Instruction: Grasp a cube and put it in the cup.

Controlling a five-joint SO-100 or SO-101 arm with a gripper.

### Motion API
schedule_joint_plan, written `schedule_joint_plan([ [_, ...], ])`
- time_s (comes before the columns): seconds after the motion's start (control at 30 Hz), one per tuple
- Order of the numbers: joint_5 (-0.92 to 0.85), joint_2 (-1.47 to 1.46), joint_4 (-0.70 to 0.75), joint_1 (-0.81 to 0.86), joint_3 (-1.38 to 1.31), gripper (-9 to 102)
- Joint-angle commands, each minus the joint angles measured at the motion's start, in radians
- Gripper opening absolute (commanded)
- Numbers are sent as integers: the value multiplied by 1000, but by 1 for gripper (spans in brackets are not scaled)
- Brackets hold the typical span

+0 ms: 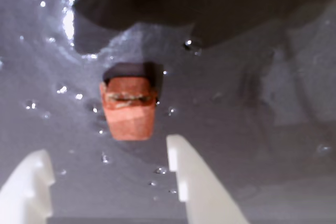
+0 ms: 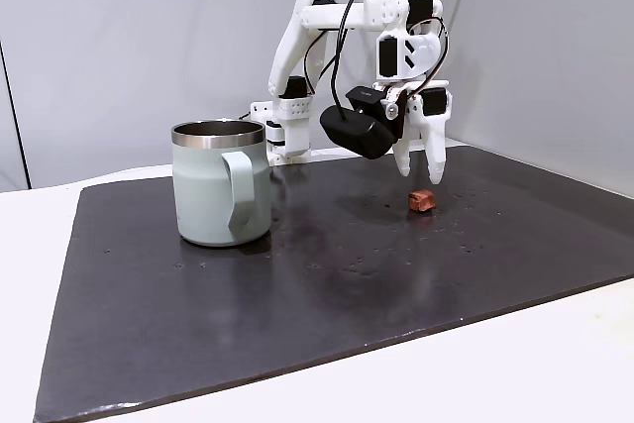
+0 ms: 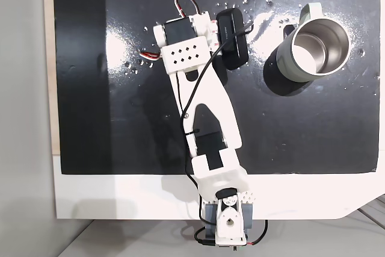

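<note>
We hover the spread tool (image 2: 420,176) above the cube (image 2: 422,201), grasp not yet made; next, we judge, descend and pinch.

The wrist view looks closely down past the tool (image 1: 110,174) at the counter (image 1: 252,145). A fixed view faces the arm (image 2: 337,22) from low front; another looks straight down; both share the cup (image 2: 222,183).
</note>
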Motion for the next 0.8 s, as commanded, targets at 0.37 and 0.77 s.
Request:
schedule_joint_plan([
  [0.37, 12, -117, 3, 2, -130, 24],
  [0.77, 12, -167, -12, 2, -132, 23],
])
